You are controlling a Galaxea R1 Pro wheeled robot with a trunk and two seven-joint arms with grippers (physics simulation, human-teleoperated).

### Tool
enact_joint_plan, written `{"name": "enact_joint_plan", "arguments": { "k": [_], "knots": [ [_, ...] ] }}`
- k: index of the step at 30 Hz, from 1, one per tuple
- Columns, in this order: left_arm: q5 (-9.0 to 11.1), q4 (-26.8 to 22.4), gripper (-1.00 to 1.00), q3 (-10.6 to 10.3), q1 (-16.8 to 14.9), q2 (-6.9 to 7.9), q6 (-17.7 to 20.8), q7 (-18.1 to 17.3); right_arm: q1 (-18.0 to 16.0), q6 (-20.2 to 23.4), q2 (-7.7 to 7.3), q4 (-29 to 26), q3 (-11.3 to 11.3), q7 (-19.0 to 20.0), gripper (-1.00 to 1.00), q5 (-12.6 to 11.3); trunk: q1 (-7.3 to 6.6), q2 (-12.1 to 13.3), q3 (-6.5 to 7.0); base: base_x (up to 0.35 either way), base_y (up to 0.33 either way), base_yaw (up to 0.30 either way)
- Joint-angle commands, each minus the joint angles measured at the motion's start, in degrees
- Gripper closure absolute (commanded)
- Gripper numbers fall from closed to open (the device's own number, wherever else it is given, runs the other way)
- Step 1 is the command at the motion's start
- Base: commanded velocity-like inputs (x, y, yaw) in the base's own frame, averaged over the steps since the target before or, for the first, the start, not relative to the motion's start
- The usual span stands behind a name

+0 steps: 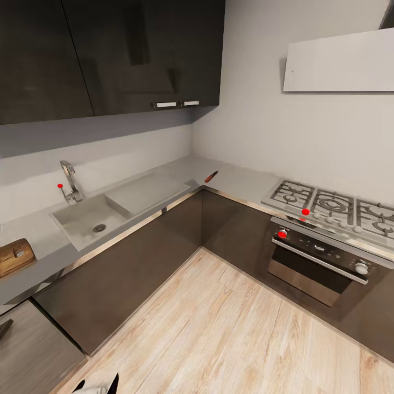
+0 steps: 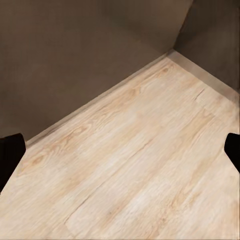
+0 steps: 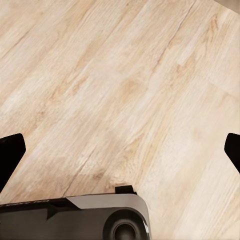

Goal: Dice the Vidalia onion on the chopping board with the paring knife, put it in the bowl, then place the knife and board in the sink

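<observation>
The sink (image 1: pixel 82 216) is set into the grey countertop (image 1: pixel 164 186) at the left, with its chrome tap (image 1: pixel 70 180) behind it. No Vidalia onion can be made out in the basin, and the bowl is out of view. One end of the chopping board (image 1: pixel 13 256) lies on the counter at the far left edge. The paring knife (image 1: pixel 211 176) rests on the counter near the inner corner. My left gripper (image 2: pixel 120 152) is open over bare wooden floor, holding nothing. My right gripper (image 3: pixel 120 150) is open too, above the floor and my own base (image 3: pixel 100 217).
A gas hob (image 1: pixel 328 205) and oven (image 1: pixel 323 262) fill the right run of counter. Dark wall cabinets (image 1: pixel 109 54) hang above the sink and a white hood (image 1: pixel 339 60) above the hob. Dark base cabinets (image 1: pixel 148 257) line both sides. Wooden floor (image 1: pixel 219 328) lies between me and them.
</observation>
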Motion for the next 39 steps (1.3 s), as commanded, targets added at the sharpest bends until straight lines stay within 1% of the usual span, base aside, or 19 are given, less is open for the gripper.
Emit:
{"name": "enact_joint_plan", "arguments": {
  "k": [1,2,5,7,10,11,13,14,15,22,31,33,35,37,39],
  "knots": [
    [0.60,-1.13,-1.00,0.02,0.75,0.02,0.02,-0.32,-0.03,-0.12,0.02,0.03,-0.25,-0.44,-1.00,0.62,0.04,-0.10,-0.10,0.000,0.000,0.000],
    [0.67,-4.38,-1.00,0.02,2.91,0.03,0.17,-0.32,-0.07,-0.12,0.02,0.03,-0.25,-0.43,-1.00,0.62,0.04,-0.10,-0.10,0.000,0.000,0.000],
    [0.81,-5.60,-1.00,0.04,3.99,0.09,0.19,-0.32,-0.05,-0.12,0.02,0.03,-0.25,-0.42,-1.00,0.62,0.04,-0.10,-0.10,0.000,0.000,0.000],
    [0.89,-4.78,-1.00,0.07,4.39,0.13,-0.01,-0.32,-0.05,-0.12,0.02,0.03,-0.25,-0.40,-1.00,0.62,0.04,-0.10,-0.10,0.000,0.000,0.000],
    [0.83,-1.69,-1.00,0.23,4.66,0.60,-0.38,-0.38,-0.02,-0.12,0.02,0.03,-0.25,-0.42,-1.00,0.62,0.04,-0.10,-0.10,0.000,0.000,0.000],
    [0.80,-0.26,-1.00,0.28,4.70,0.95,-0.70,-0.40,-0.01,-0.12,0.02,0.03,-0.25,-0.42,-1.00,0.62,0.04,-0.10,-0.10,0.000,0.000,0.000],
    [0.80,1.68,-1.00,0.33,4.72,1.90,-1.42,-0.40,-0.01,-0.12,0.02,0.03,-0.25,-0.42,-1.00,0.62,0.04,-0.10,-0.10,0.000,0.000,0.000],
    [0.91,3.63,-1.00,0.36,4.75,3.43,-2.45,-0.36,-0.07,-0.12,0.02,0.03,-0.25,-0.43,-1.00,0.62,0.04,-0.10,-0.10,0.000,0.000,0.000],
    [0.93,4.28,-1.00,0.36,4.77,3.74,-2.65,-0.34,-0.04,-0.12,0.02,0.03,-0.25,-0.42,-1.00,0.62,0.04,-0.10,-0.10,0.000,0.000,0.000],
    [0.97,7.03,-1.00,0.30,4.81,4.18,-2.97,-0.32,-0.02,-0.12,0.02,0.03,-0.25,-0.42,-1.00,0.62,0.04,-0.10,-0.10,0.000,0.000,0.000],
    [0.97,9.74,-1.00,0.13,4.81,3.92,-2.75,-0.32,-0.02,-0.12,0.02,0.03,-0.25,-0.40,-1.00,0.62,0.04,-0.10,-0.10,0.000,0.000,0.000],
    [0.93,11.14,-1.00,0.14,4.81,3.41,-2.74,-0.32,-0.06,-0.12,0.02,0.03,-0.25,-0.39,-1.00,0.62,0.04,-0.10,-0.10,0.000,0.000,0.000],
    [0.81,13.08,-1.00,0.24,4.81,2.14,-2.79,-0.36,-0.05,-0.14,0.00,0.03,-0.24,-0.25,-1.00,0.59,0.04,-0.10,-0.10,0.000,0.000,0.000],
    [0.67,14.49,-1.00,0.32,4.81,0.88,-2.85,-0.34,-0.02,-0.14,0.32,0.03,-0.28,-0.17,-1.00,0.55,0.04,-0.10,-0.10,0.000,0.000,0.000],
    [0.66,15.03,-1.00,0.34,4.81,0.53,-2.86,-0.33,-0.02,-0.16,0.53,0.01,-0.29,-0.15,-1.00,0.53,0.04,-0.10,-0.10,0.000,0.000,0.000]
  ]
}}
